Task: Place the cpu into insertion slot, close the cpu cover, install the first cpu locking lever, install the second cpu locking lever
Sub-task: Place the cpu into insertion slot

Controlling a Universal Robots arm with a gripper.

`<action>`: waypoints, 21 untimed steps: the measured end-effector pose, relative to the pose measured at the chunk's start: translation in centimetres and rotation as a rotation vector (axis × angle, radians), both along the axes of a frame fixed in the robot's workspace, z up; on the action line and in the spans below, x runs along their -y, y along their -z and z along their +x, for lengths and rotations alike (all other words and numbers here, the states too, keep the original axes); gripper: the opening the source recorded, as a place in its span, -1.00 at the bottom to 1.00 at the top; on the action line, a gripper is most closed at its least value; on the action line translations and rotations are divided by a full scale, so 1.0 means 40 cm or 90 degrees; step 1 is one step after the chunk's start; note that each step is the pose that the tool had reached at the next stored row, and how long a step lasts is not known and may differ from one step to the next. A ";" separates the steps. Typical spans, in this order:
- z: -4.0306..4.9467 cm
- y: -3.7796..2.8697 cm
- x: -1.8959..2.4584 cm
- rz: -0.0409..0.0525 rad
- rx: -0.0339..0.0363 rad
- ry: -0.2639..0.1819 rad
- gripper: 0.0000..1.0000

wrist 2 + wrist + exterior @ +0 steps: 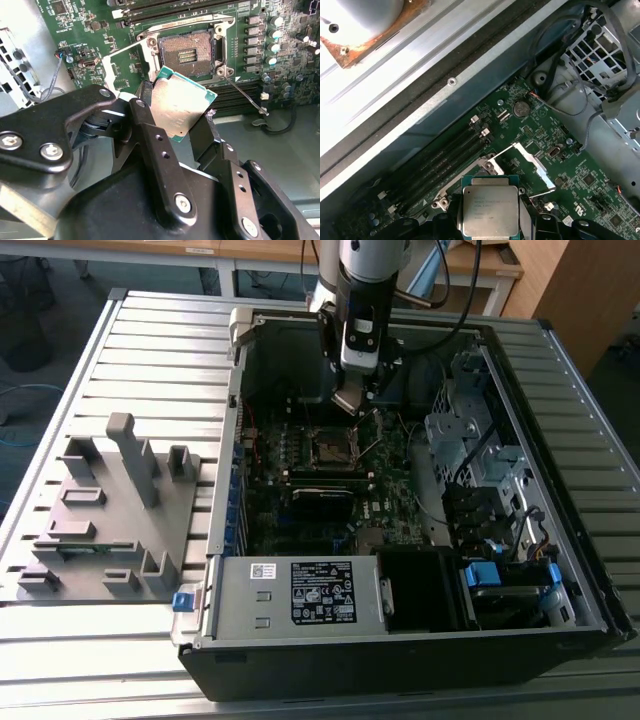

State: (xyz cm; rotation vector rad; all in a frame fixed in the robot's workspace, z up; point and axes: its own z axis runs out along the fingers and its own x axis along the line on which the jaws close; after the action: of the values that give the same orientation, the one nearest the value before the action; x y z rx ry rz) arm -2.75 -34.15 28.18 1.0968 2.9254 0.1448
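One pincer [178, 105] pinches the cpu [489, 210] by its edges — near the bare insertion slot [186, 50], cpu cover [538, 167] raised.

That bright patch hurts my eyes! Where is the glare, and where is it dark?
First wrist view: glare washes the metal table white. Second wrist view: the cpu in the end effector gleams. Exterior view: the computer case is shadowy inside.

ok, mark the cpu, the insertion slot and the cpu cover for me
cpu [182, 107]: second wrist view, middle of its silver top.
insertion slot [186, 50]: second wrist view, dark pin-grid face.
cpu cover [536, 167]: first wrist view, silvery side bar of the open frame.
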 end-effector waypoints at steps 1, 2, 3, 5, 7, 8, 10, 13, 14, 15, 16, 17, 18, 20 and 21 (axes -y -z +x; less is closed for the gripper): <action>0.000 0.000 0.000 0.0000 0.0001 0.000 0.08; 0.000 0.000 0.000 0.0001 0.0001 0.000 0.08; 0.000 0.000 0.000 0.0001 0.0001 0.000 0.08; 0.000 0.000 0.000 0.0001 0.0001 0.000 0.08; 0.000 0.000 0.000 0.0001 0.0001 0.000 0.08; 0.000 0.000 0.000 0.0001 0.0001 0.000 0.08; 0.000 0.000 0.000 0.0001 0.0001 0.000 0.08; 0.000 0.000 0.000 0.0001 0.0001 0.000 0.08; 0.000 0.000 0.000 0.0001 0.0001 0.000 0.08; 0.000 0.000 0.000 0.0000 0.0001 0.001 0.08; 0.000 0.000 0.000 0.0000 0.0001 0.001 0.08; 0.000 0.001 0.000 0.0001 0.0001 0.004 0.08; 0.000 0.001 0.000 0.0001 0.0001 0.009 0.08; 0.000 0.003 0.000 0.0002 0.0001 0.026 0.08; 0.000 0.003 0.000 0.0001 0.0001 0.037 0.08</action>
State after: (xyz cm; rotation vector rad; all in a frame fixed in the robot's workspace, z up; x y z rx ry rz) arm -2.76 -34.15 28.04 1.1804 2.8897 0.1443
